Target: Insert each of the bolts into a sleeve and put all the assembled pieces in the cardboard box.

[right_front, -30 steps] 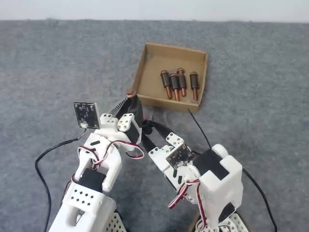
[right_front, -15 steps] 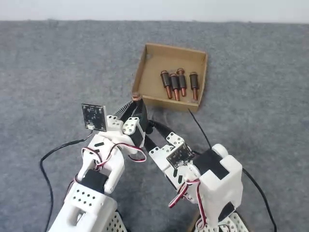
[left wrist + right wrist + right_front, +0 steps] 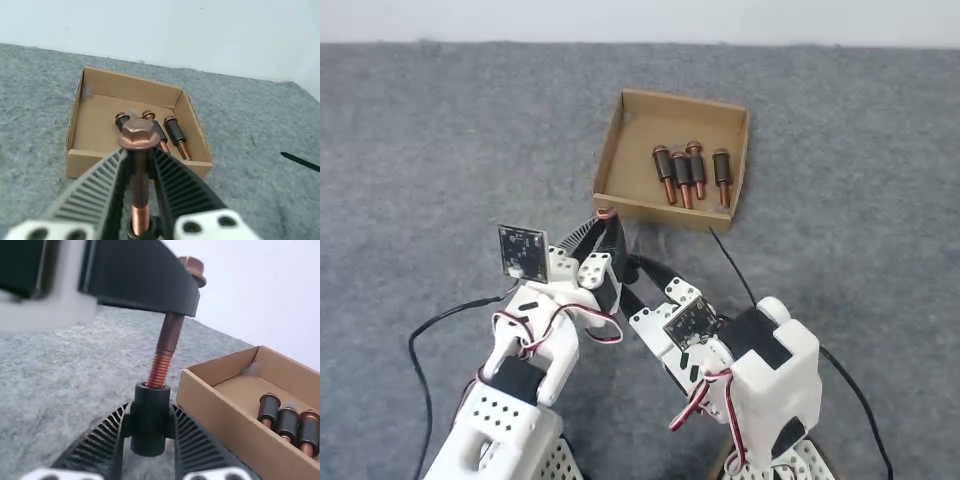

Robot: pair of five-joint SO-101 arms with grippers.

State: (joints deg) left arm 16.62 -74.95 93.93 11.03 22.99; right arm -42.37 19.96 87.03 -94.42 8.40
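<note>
Bolt [image 3: 137, 134], copper-coloured with a hex head, is clamped by your left end effector [image 3: 138, 160], whose ribbed jaws close on its shank below the head. Your right end effector [image 3: 150, 414] is closed around a black sleeve [image 3: 149, 425], holding it steady beneath. The two meet above the grey surface [image 3: 440, 130], just beside the near wall of the cardboard box [image 3: 620, 130], which sits toward the far edge. One holds each part so the bolt can be pushed down into the bore, close to the box for the drop-off.

The bolt stands near upright, head up, threaded tip down and just entering the sleeve's top. Its long axis runs roughly in line with the sleeve's, leaning slightly. Four assembled pieces [image 3: 692, 175] lie side by side in the box.
</note>
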